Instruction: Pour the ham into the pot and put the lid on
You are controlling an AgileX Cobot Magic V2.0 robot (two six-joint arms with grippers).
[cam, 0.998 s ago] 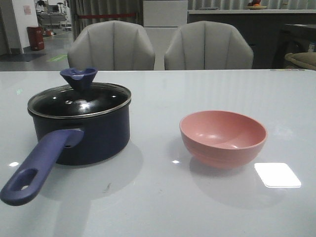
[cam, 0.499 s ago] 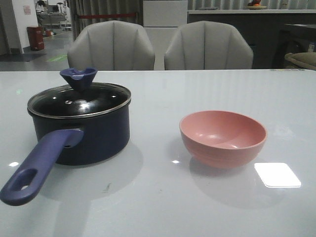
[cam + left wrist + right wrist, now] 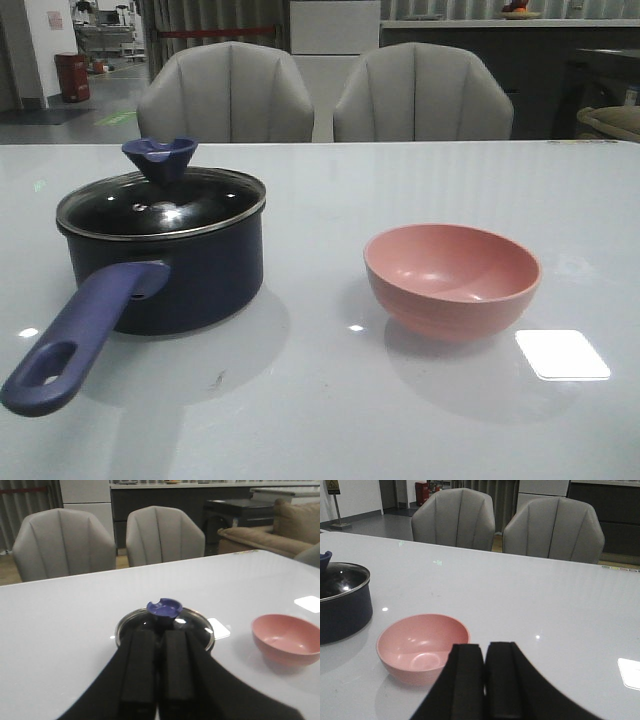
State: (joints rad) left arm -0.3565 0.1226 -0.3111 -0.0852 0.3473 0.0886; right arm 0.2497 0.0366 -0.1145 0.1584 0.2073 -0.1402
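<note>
While the lid [image 3: 160,203] sat on the pot [image 3: 165,275] at the left of the front frame, its blue knob [image 3: 160,157] upright, the pot's handle [image 3: 80,335] pointed to the lower left. Well apart, right of centre, stood a pink bowl [image 3: 452,280] on the white surface [image 3: 320,410]. Both the left hand [image 3: 158,665] and right hand [image 3: 484,680] were clenched, grasping nothing.

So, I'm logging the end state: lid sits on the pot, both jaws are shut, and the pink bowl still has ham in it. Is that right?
Not quite. The pink bowl is empty; the front and right wrist views show only its bare inside, no ham. The rest holds: the lid sits on the pot, and the left gripper and right gripper both have their jaws shut on nothing.
</note>
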